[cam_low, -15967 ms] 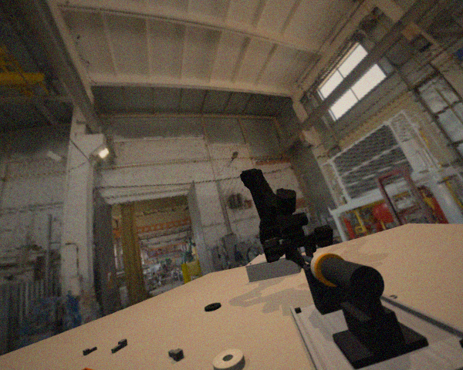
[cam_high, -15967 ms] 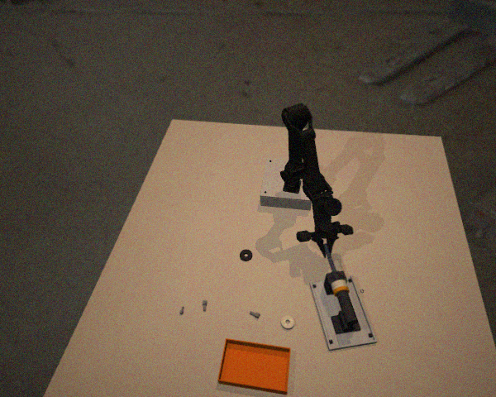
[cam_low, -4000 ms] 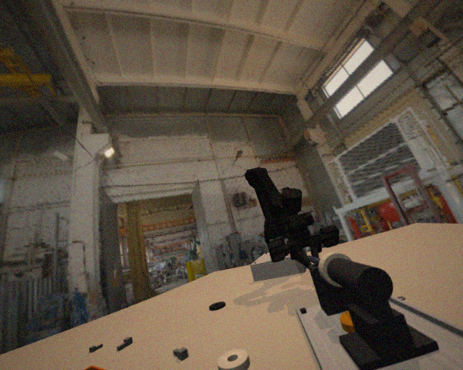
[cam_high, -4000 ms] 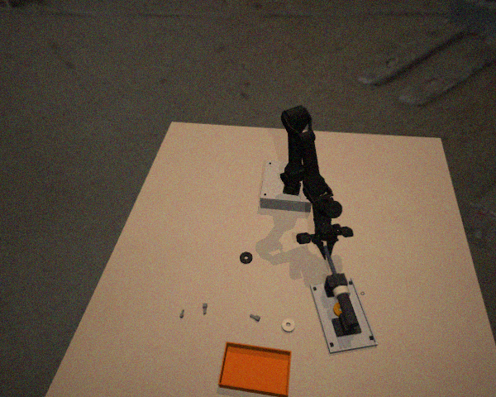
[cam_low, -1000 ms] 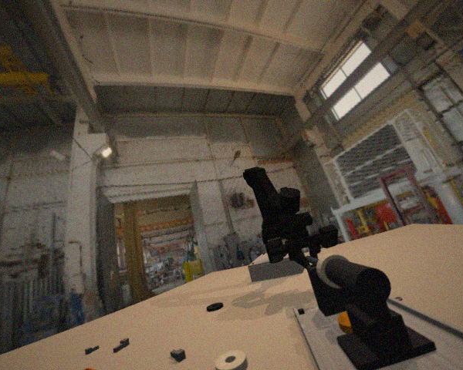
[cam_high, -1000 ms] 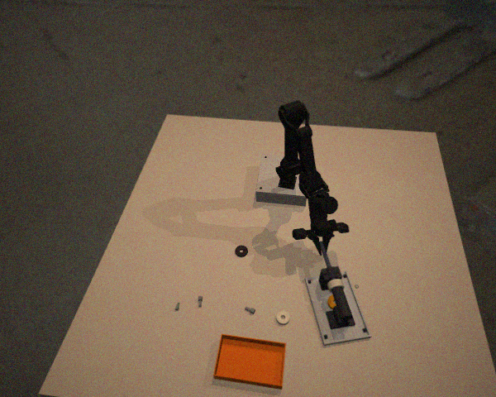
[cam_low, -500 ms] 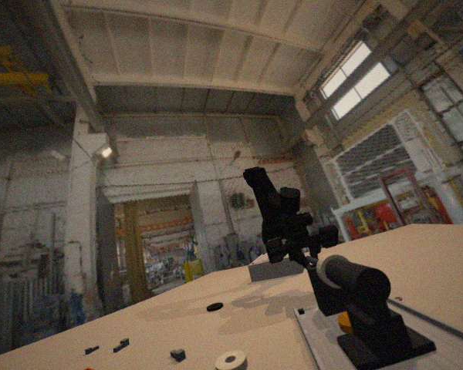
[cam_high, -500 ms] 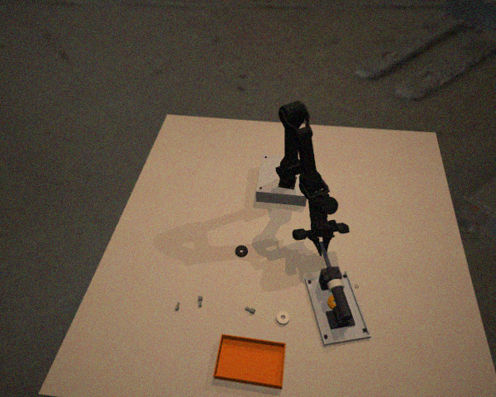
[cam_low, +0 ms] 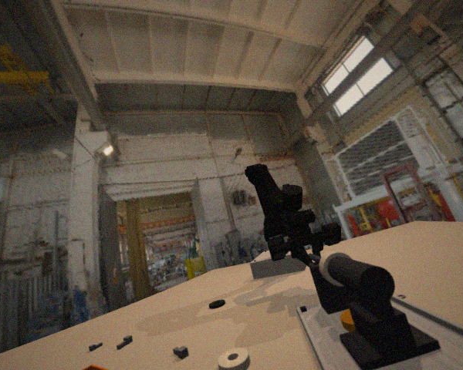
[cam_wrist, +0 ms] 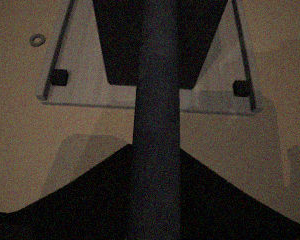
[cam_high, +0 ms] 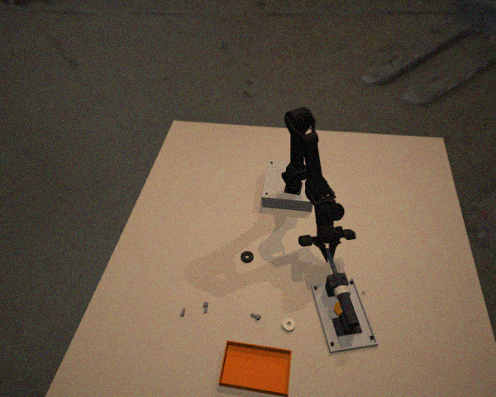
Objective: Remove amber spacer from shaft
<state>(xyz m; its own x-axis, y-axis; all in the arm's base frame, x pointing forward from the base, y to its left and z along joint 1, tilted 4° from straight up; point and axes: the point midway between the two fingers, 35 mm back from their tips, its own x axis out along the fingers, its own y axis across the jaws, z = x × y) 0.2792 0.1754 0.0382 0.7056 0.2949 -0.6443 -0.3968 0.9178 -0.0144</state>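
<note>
My gripper is shut on the grey shaft, holding its outer end. The shaft runs into the dark near block. A cream spacer sits between that block and the big dark cylindrical housing; I cannot tell whether it touches either. The amber spacer is low beside the housing's foot, under the shaft line, seemingly on the pale base plate; it is partly hidden. The shaft's far end is hidden inside.
An orange tray is at the front. A loose cream ring, a black ring and several small bolts lie left of the plate. A tiny ring lies beside its other edge.
</note>
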